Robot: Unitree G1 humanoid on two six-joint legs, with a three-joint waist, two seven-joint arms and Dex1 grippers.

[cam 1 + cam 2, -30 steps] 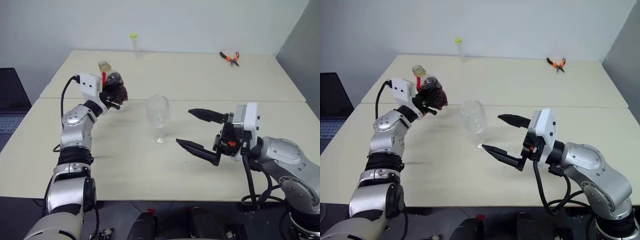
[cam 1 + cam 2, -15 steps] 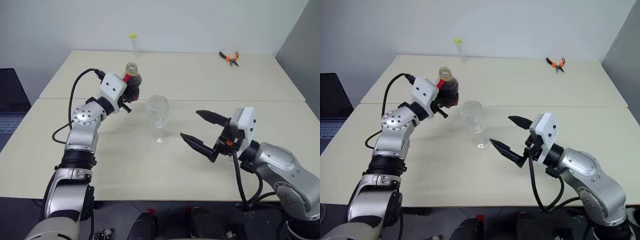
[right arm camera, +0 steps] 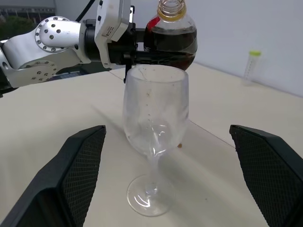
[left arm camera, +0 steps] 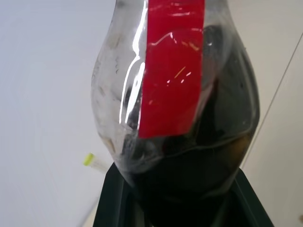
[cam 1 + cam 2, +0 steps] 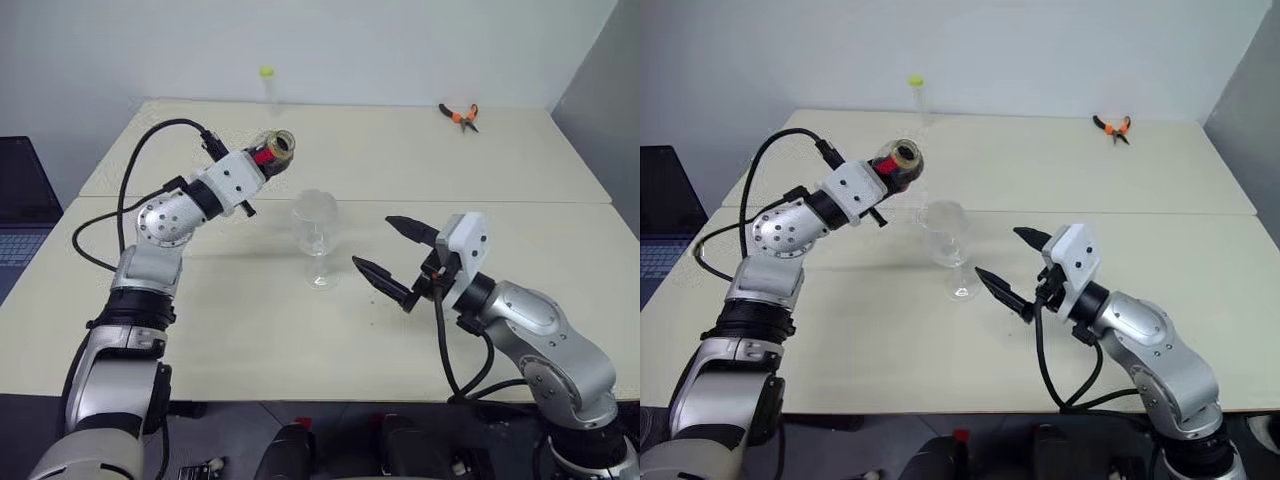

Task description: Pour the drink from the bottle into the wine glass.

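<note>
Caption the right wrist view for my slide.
Open right pincer flanks the empty wine glass; left pincer holds the bottle behind it.

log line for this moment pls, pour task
left gripper: shut on bottle, cap off, raised beside wine glass | right gripper: open, by glass stem | glass: empty, upright | drink: in bottle

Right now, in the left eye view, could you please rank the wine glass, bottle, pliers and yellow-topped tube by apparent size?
1. Wine glass.
2. Bottle, foreshortened, so unsure.
3. Yellow-topped tube.
4. Pliers; both sit farther away, so they look smaller.
</note>
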